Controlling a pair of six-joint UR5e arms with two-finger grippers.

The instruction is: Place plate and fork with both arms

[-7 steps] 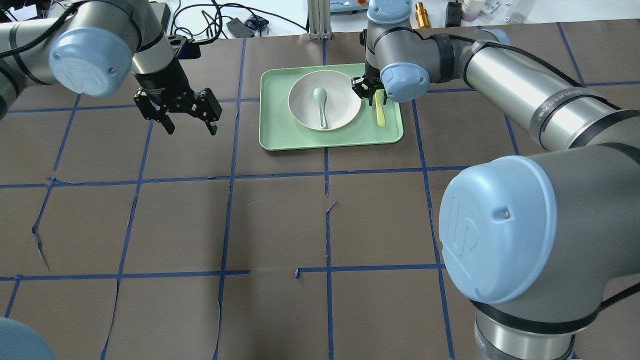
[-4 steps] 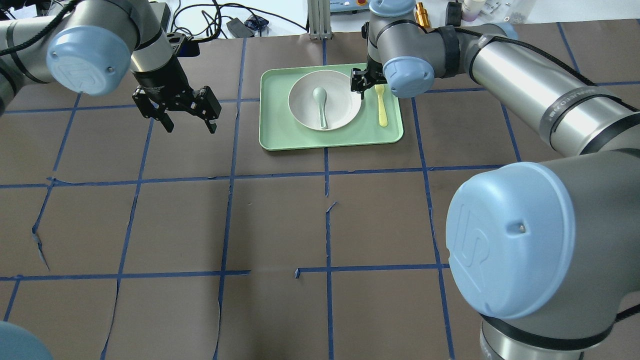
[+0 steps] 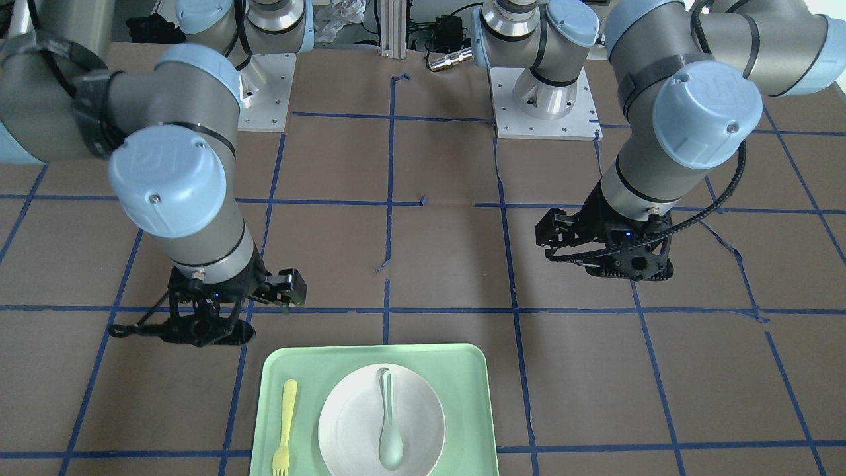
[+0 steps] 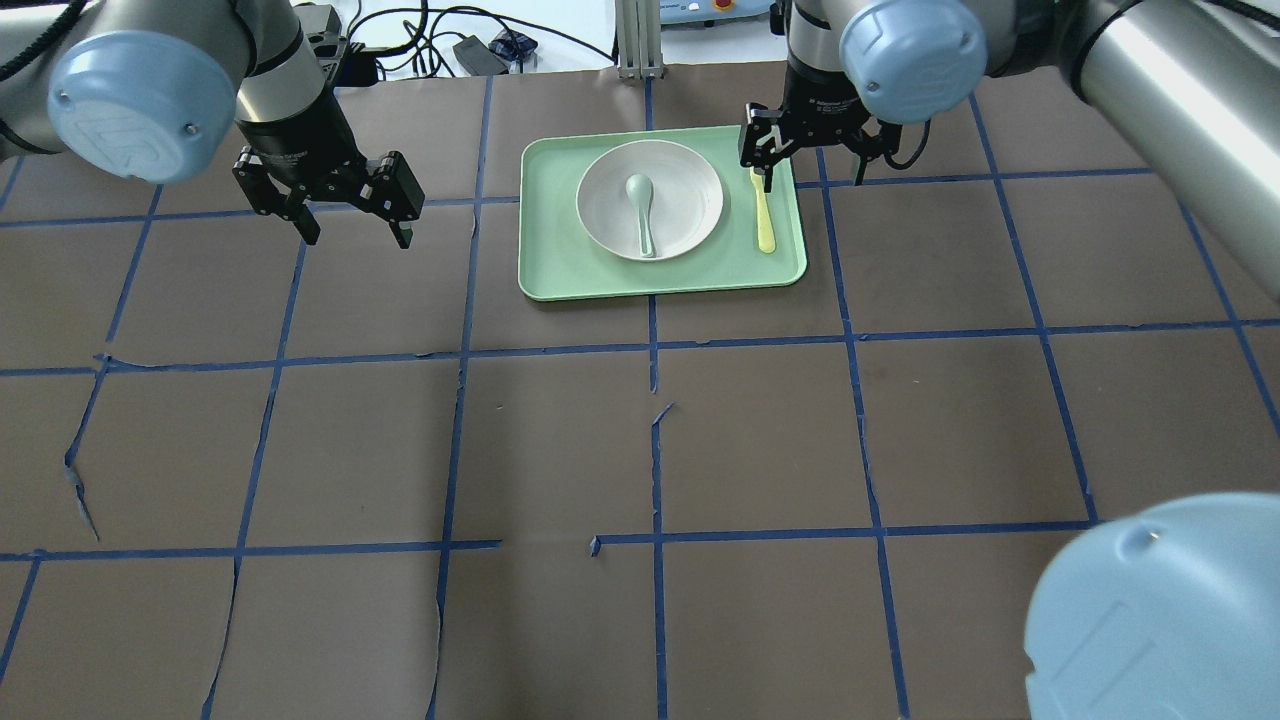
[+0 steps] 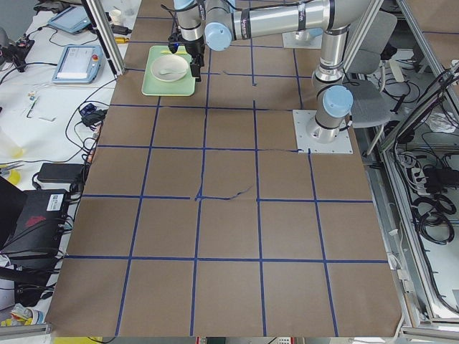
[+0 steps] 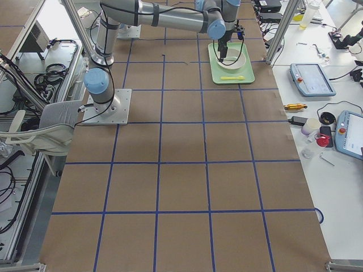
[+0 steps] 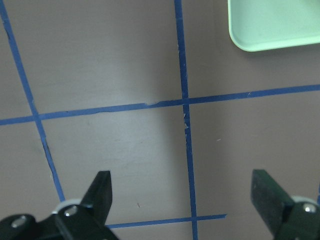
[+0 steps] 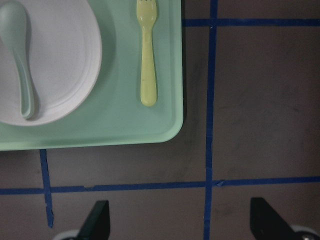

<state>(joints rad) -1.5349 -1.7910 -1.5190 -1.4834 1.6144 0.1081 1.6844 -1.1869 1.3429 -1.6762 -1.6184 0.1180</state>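
The off-white plate (image 4: 690,195) sits in the middle of a mint-green tray (image 4: 560,270). The pale-yellow fork (image 4: 763,215) lies on the tray just right of the plate, tines pointing away from the robot. The right wrist view shows the plate (image 8: 65,65) and the fork (image 8: 146,55) side by side. My right gripper (image 4: 818,160) is open and empty, held high by the tray's right side, clear of the fork; its jaws stand wide apart in the right wrist view (image 8: 182,220). My left gripper (image 4: 355,228) is open and empty over bare table left of the tray.
A grey-green spoon (image 4: 640,215) lies in the plate. The table is brown paper with a blue tape grid. Cables and small equipment (image 4: 480,50) lie beyond the far edge. A corner of the tray (image 7: 270,25) shows in the left wrist view.
My right gripper has drawn back from between plate and fork, to the right and higher, and the right arm has swung outward. My left gripper drifted slightly left and farther away.
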